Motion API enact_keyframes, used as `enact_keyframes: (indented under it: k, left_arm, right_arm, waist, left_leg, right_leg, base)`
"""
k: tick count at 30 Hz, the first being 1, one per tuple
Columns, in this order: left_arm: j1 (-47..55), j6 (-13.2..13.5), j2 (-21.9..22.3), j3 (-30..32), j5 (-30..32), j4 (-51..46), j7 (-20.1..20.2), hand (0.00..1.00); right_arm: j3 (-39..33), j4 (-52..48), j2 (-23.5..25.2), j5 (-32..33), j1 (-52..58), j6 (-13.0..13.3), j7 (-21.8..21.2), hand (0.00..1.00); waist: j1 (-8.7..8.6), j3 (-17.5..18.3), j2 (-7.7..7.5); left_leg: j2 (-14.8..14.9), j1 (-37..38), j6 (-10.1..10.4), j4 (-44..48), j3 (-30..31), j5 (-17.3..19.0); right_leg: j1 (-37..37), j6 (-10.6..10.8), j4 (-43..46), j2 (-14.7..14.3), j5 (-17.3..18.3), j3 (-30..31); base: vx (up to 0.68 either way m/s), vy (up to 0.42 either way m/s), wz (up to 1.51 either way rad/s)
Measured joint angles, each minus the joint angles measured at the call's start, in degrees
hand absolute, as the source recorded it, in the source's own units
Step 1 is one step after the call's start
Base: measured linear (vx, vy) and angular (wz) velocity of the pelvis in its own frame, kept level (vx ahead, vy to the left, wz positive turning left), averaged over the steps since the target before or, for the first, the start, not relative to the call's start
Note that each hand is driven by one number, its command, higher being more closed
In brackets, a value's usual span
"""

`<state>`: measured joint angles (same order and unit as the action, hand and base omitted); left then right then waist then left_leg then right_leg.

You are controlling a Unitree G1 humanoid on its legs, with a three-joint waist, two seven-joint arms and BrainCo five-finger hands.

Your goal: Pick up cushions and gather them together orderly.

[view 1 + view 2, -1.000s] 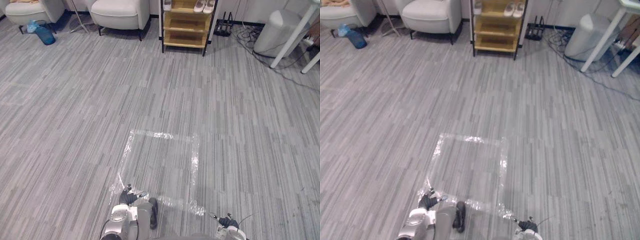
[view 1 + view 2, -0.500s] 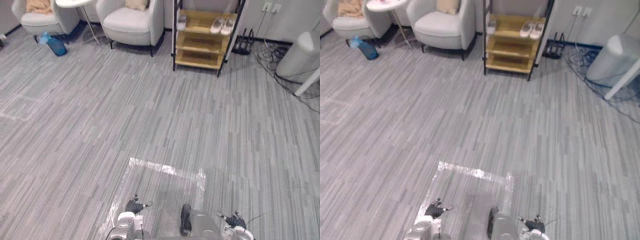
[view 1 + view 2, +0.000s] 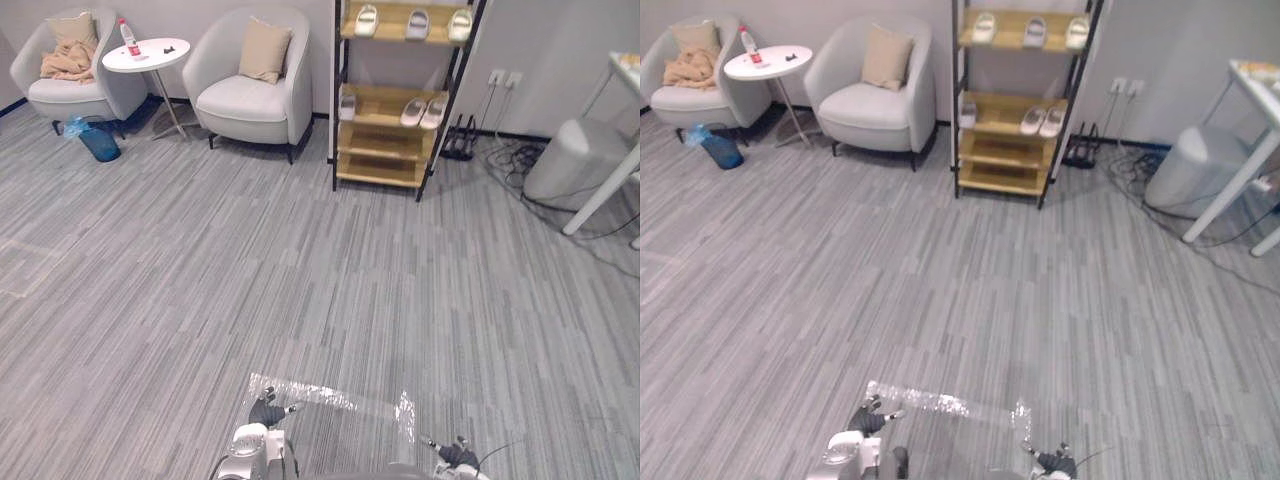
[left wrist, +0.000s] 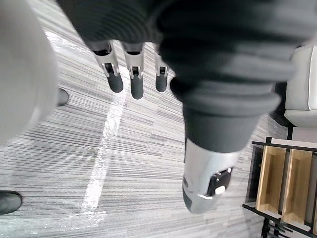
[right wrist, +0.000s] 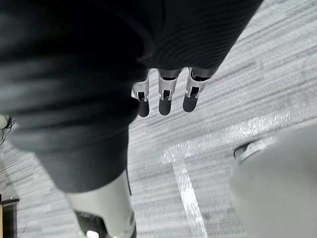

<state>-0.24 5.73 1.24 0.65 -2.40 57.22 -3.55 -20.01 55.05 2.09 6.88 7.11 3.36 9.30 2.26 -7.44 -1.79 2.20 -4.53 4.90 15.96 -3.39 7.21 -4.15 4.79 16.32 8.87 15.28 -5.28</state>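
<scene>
I see a grey, plank-striped carpet floor [image 3: 300,280] running from my feet to the far wall. At about 11 o'clock, against that wall, stands a pale grey upholstered tub armchair [image 3: 245,100], and a second armchair of the same kind [image 3: 65,97] sits at about 10 o'clock. At 12 o'clock is a tall black-framed rack with wooden shelves [image 3: 385,170], and at about 2 o'clock a rounded light grey unit [image 3: 565,170] stands on the floor. Between the two armchairs is a small round white side table [image 3: 146,54]. Close in at 6 o'clock, a square outline of shiny clear tape [image 3: 330,398] is stuck to the floor. A blue waste bin [image 3: 98,140] sits just beside the far-left armchair. The task's things are well apart from me: one square tan cushion [image 3: 265,50] leans upright against the back of the nearer armchair, and another tan cushion [image 3: 72,28] stands against the back of the far-left one, with a crumpled tan cloth [image 3: 68,65] lying below it on the seat. My left hand [image 3: 268,412] hangs at about 7 o'clock over the tape, its fingers [image 4: 133,74] straight, spread and holding nothing. My right hand [image 3: 455,455] hangs at about 5 o'clock, its fingers [image 5: 166,96] likewise straight and empty. Pale shoes [image 3: 425,112] sit in pairs on the rack, and a clear bottle with a red label [image 3: 129,40] stands on the side table.
</scene>
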Motion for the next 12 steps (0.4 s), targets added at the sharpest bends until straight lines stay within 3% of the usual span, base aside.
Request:
enact_keyframes:
  k: [4, 12]
  left_arm:
    - [0.1, 0.0, -0.6, -0.1, 0.1, 1.0, 0.1, 0.00]
    - [0.3, 0.1, -0.9, -0.1, 0.1, 3.2, 0.1, 0.00]
  right_arm:
    - [-0.8, 0.4, 0.1, 0.0, 0.2, 0.1, -0.4, 0.00]
    - [-4.1, 4.1, -1.3, -0.1, -0.6, 0.1, -0.8, 0.00]
  waist:
    - [-0.01, 0.5, -0.31]
    - [-0.02, 1.2, 0.71]
  left_leg:
    - [-1.8, 3.8, -1.1, -3.8, -1.0, -0.8]
    - [-1.7, 8.2, -0.5, -12.4, -0.5, -5.0]
  right_leg:
    - [-2.5, 0.8, -2.5, 1.4, -0.5, 1.3]
    - [-4.7, 0.4, -5.8, 0.3, -1.5, 1.2]
  base:
    - [0.09, 0.079, -0.09]
    - [0.02, -0.036, 0.01]
